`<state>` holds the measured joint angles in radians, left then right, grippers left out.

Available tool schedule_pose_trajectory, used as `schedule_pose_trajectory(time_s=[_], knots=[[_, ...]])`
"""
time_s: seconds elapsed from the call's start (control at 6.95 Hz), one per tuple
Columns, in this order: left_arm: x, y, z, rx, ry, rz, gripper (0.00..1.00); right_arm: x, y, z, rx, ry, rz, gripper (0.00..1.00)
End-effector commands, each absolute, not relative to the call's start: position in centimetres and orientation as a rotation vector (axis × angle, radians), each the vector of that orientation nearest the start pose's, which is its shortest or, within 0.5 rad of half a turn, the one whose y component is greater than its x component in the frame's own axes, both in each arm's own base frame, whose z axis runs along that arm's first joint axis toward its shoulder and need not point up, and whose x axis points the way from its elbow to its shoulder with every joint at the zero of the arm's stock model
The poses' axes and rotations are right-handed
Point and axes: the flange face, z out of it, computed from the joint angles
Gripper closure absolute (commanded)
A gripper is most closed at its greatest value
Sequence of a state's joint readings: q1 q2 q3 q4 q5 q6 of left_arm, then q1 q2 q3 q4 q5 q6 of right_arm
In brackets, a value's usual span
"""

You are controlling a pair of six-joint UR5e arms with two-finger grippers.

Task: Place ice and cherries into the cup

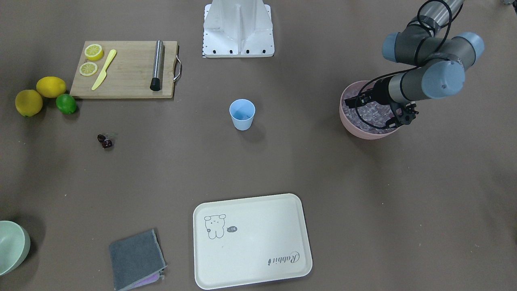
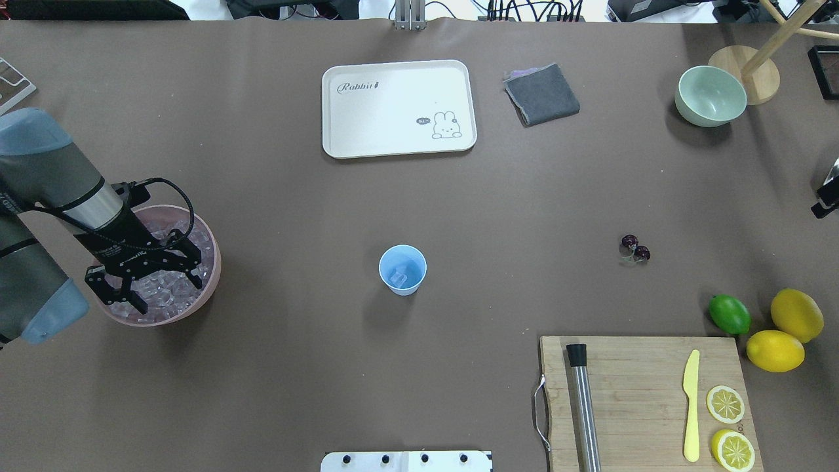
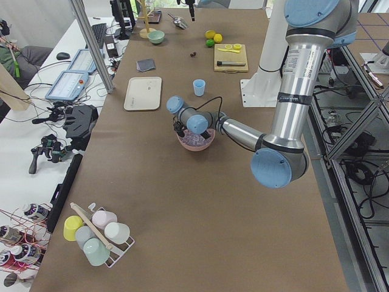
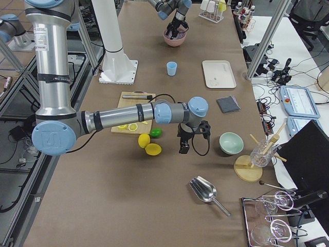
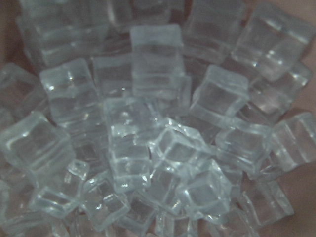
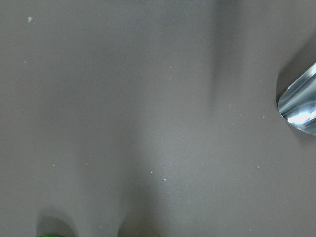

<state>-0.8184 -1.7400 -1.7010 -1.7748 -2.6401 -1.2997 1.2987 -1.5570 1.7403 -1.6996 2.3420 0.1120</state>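
The light blue cup point(image 2: 402, 269) stands upright at the table's middle, with one ice cube inside; it also shows in the front view point(image 1: 242, 114). The ice point(image 2: 164, 231) fills a pink bowl point(image 2: 211, 275) at the left. My left gripper point(image 2: 167, 295) is open, its fingers just above the cubes in the bowl. The left wrist view shows only ice point(image 5: 158, 123) close up. The cherries point(image 2: 634, 247) lie on the table to the right, alone. My right gripper point(image 4: 187, 141) hangs near the table's far right end; it is open.
A cream tray point(image 2: 398, 108), a grey cloth point(image 2: 543, 94) and a pale green bowl point(image 2: 710, 96) lie at the far side. A cutting board point(image 2: 645, 400) holds lemon slices, a yellow knife and a metal rod. Two lemons and a lime point(image 2: 729, 314) sit beside it. A metal scoop point(image 6: 301, 106) lies nearby.
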Motion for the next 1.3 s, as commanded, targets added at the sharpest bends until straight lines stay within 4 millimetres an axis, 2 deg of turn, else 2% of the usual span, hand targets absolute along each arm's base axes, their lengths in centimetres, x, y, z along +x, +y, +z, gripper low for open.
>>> schedule_pose_trajectory(time_s=[0.0,0.72,1.15], knots=[[34.8,-43.8,45.7,-0.680,0.926,-0.244,0.03,-7.2,-49.4,58.1,-0.094,-0.767,-0.175,0.00],[35.6,-44.2,46.0,-0.698,0.924,-0.280,0.03,-7.3,-49.5,58.0,-0.094,-0.767,-0.177,0.00],[35.9,-44.6,47.2,-0.700,0.953,-0.316,0.07,-7.3,-49.6,57.9,-0.091,-0.768,-0.178,0.00]])
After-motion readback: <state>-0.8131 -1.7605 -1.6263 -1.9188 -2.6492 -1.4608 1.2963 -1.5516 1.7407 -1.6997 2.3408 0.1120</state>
